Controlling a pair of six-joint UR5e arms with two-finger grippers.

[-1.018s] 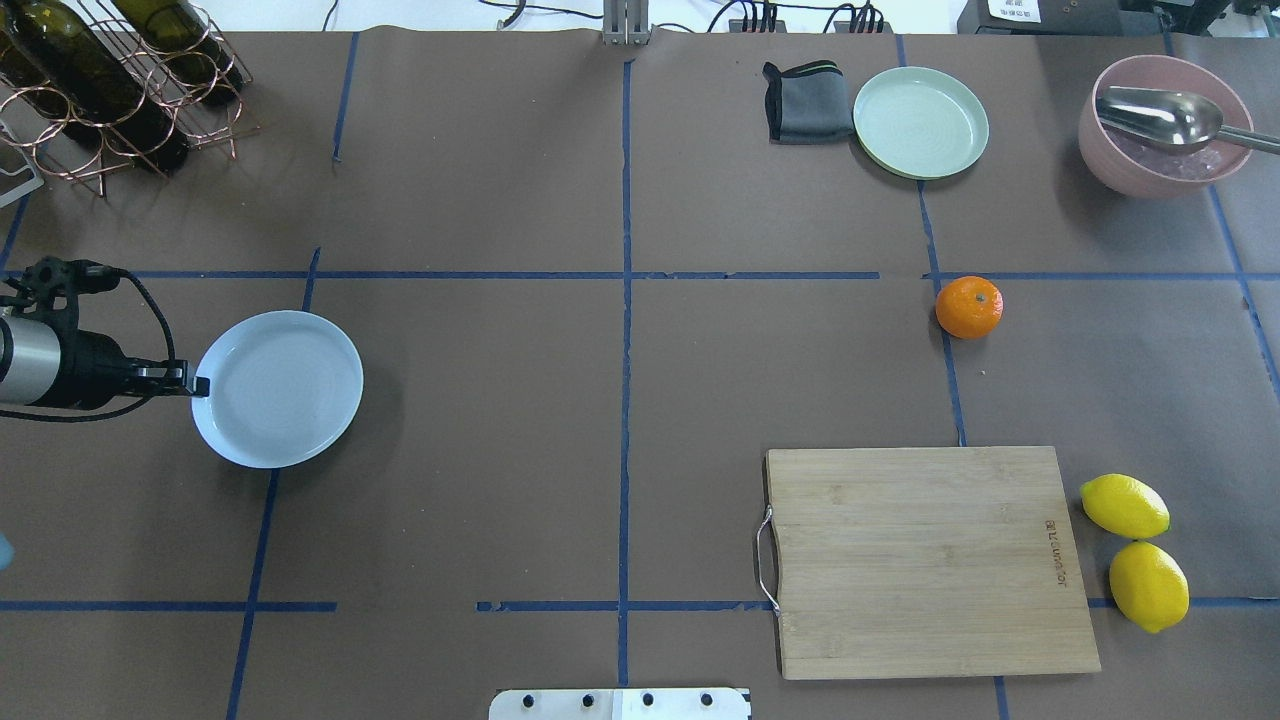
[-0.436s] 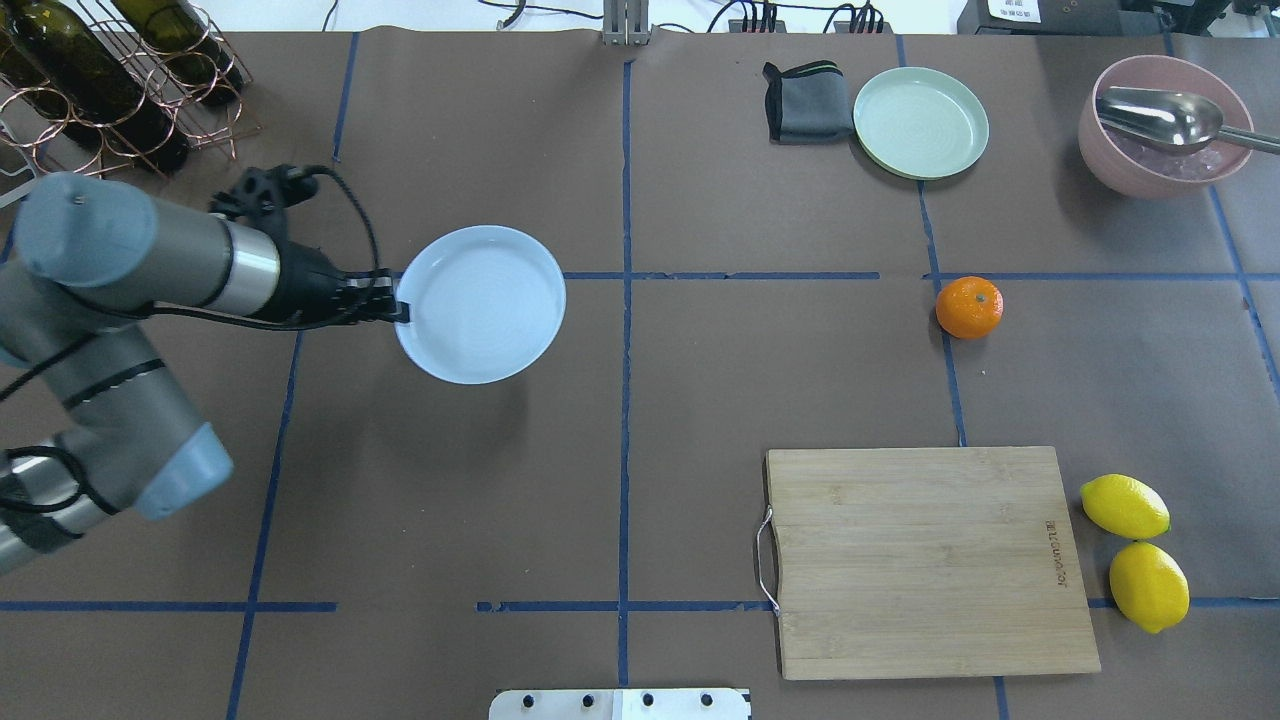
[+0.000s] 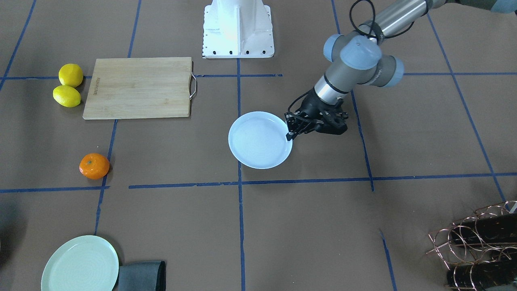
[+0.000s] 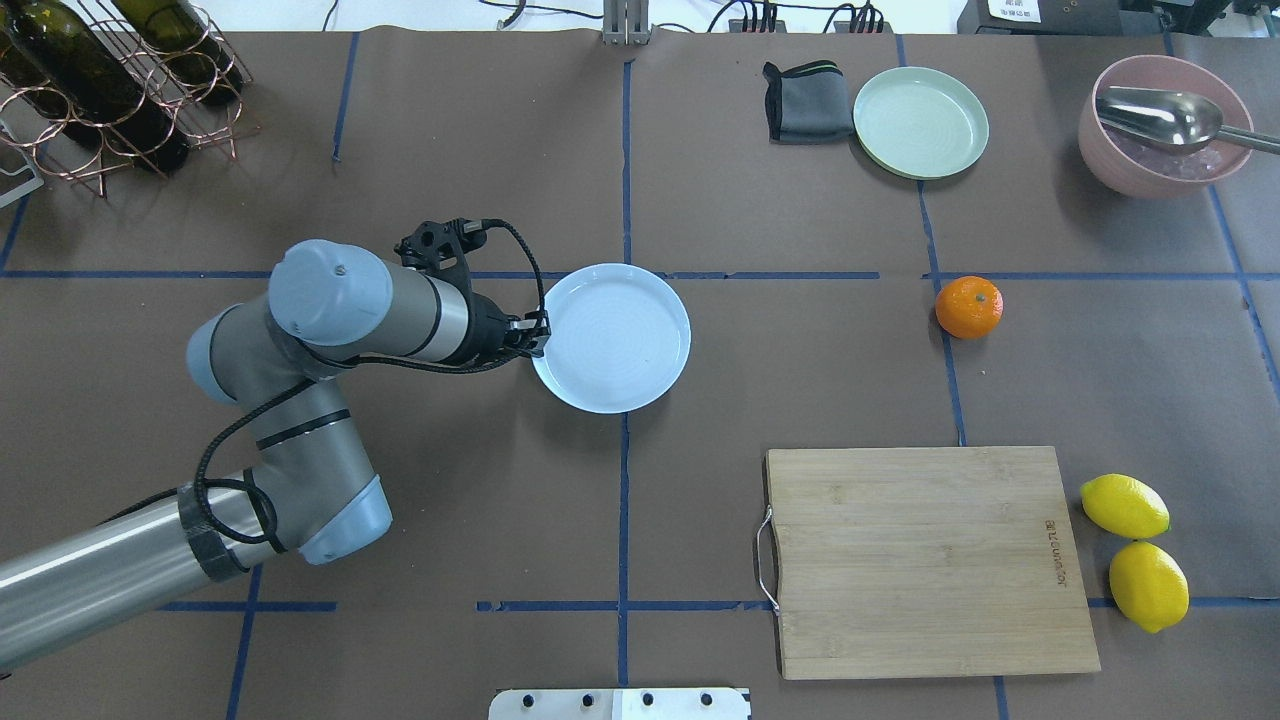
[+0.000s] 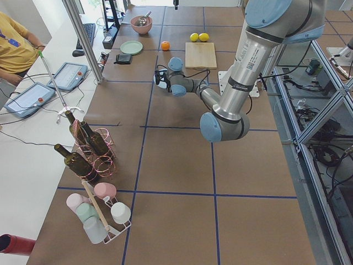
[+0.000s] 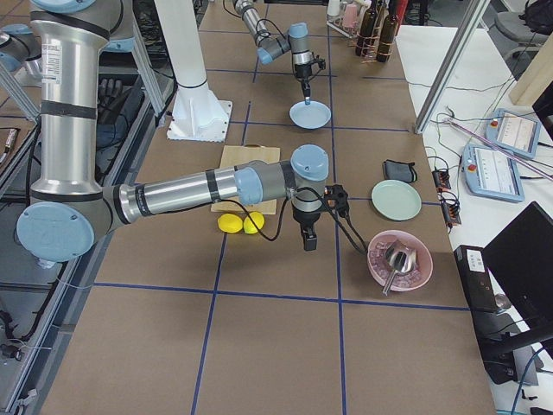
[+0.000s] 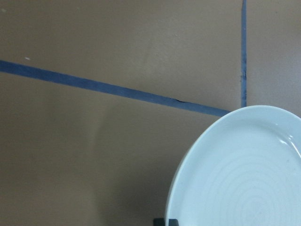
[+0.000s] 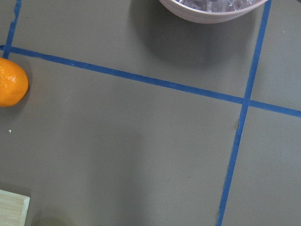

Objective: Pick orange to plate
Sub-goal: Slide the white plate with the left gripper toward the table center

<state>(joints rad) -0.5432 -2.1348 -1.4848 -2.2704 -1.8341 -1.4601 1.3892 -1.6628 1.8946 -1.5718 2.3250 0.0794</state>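
Note:
The orange (image 4: 969,307) lies on the brown table at the right, by a blue tape line, also in the front view (image 3: 94,166) and at the left edge of the right wrist view (image 8: 11,88). The pale bluish-white plate (image 4: 612,338) is near the table's centre, empty, close above or on the surface. My left gripper (image 4: 537,338) is shut on the plate's left rim, as the front view shows (image 3: 289,131). The plate (image 7: 244,174) fills the lower right of the left wrist view. My right gripper (image 6: 309,238) shows only in the right side view, and it is open.
A wooden cutting board (image 4: 925,560) lies front right with two lemons (image 4: 1125,506) beside it. At the back right are a mint-green plate (image 4: 920,122), a grey cloth (image 4: 803,101) and a pink bowl (image 4: 1165,125) with a metal scoop. A wine rack (image 4: 110,80) stands back left.
My left arm has carried the plate from the table's left side rightward to the centre line, still gripping its rim. The orange has not moved.

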